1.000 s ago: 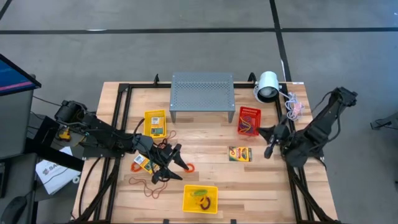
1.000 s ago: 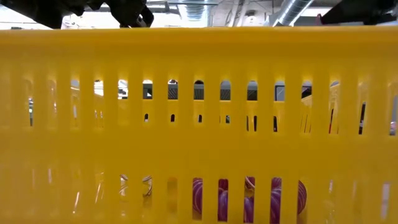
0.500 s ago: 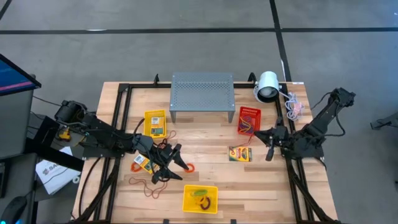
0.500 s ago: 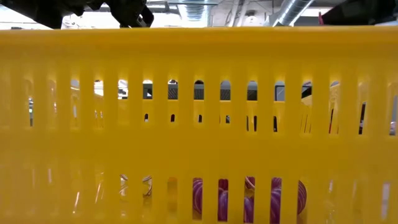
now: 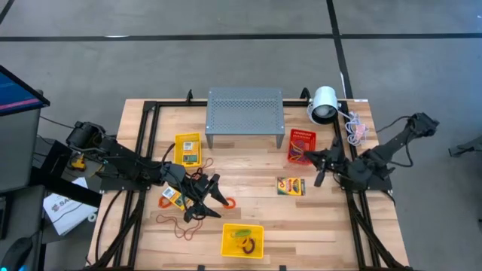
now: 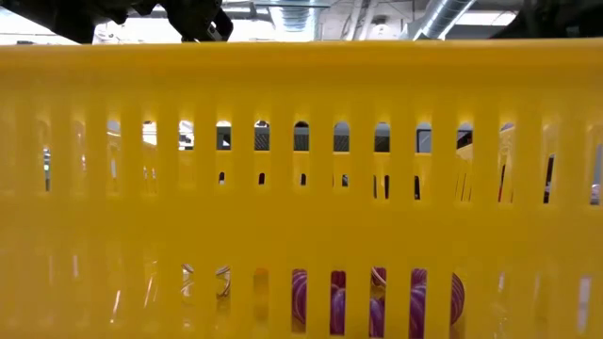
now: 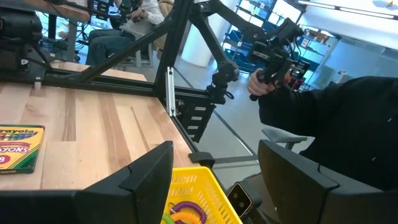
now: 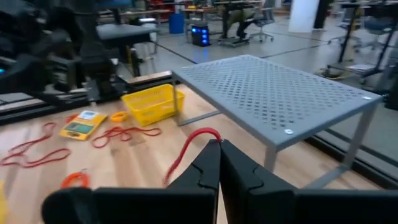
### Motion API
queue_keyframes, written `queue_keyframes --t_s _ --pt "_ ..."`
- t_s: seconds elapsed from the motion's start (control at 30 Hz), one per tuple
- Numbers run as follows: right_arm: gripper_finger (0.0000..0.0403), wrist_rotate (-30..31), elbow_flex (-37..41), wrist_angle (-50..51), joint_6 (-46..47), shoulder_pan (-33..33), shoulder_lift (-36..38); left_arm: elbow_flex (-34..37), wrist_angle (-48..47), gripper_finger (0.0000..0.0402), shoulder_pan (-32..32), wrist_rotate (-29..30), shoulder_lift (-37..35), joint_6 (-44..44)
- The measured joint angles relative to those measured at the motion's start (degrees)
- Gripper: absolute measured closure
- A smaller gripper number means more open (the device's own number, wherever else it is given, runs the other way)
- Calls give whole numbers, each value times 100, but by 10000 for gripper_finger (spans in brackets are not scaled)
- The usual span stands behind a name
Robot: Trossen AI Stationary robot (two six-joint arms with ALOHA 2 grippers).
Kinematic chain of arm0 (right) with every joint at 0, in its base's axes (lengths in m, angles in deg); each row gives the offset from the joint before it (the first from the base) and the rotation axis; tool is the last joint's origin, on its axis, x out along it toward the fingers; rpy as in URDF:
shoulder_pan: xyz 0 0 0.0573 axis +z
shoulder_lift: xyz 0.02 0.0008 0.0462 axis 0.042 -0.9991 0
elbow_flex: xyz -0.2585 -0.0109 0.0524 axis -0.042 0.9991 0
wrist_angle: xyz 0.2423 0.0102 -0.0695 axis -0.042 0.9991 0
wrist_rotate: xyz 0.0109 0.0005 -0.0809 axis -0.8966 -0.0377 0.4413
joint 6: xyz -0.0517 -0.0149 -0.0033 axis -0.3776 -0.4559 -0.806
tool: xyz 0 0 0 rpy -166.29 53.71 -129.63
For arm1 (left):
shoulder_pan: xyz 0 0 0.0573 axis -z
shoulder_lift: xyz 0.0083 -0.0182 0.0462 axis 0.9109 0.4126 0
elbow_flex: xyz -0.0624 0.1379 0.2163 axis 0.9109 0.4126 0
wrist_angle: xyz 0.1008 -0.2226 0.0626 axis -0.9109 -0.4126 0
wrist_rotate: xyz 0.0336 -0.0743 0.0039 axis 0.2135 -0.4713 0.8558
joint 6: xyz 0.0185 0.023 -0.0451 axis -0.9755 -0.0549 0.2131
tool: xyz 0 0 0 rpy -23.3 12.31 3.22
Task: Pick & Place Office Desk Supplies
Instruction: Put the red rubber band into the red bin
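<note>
My right gripper (image 5: 315, 161) hovers beside the red basket (image 5: 301, 145), which holds rubber bands, and is shut on a red rubber band (image 8: 198, 134). Flat on the table near it is a crayon box (image 5: 291, 186). My left gripper (image 5: 208, 194) stands open and level above the table's left half, among loose rubber bands (image 5: 197, 209), and nothing sits between its fingers. A second crayon box (image 5: 172, 198) lies next to it, and a third rests in a yellow basket (image 5: 188, 149). Another yellow basket (image 5: 242, 241) with bands stands at the near edge. My right gripper pinches the red rubber band at one end of its loop (image 8: 210, 138), between the free ends of its two shut fingers. The rest of the band arcs out and droops slack below the fingers. The gripper's own body hides its lower end.
The grey perforated stand (image 5: 245, 113) is at the far middle, the white lamp (image 5: 324, 104) to its right. More bands lie loose on the wood (image 5: 181, 226). The low view is filled by a yellow basket wall (image 6: 301, 188). A person (image 7: 348, 137) stands beyond the table.
My right gripper has moved down and toward the table's left, closer to the red basket, and its wrist has turned; it stays shut. My left gripper has kept still.
</note>
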Motion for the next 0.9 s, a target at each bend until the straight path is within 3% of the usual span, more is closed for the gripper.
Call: queue_keyframes --t_s 0.3,0.9 --pt "403 -591 -2 99 -182 -950 1 0 0 170 33 0 -2 0" --pt "403 -597 -2 979 242 -2167 3 0 0 170 92 2 -1 2"
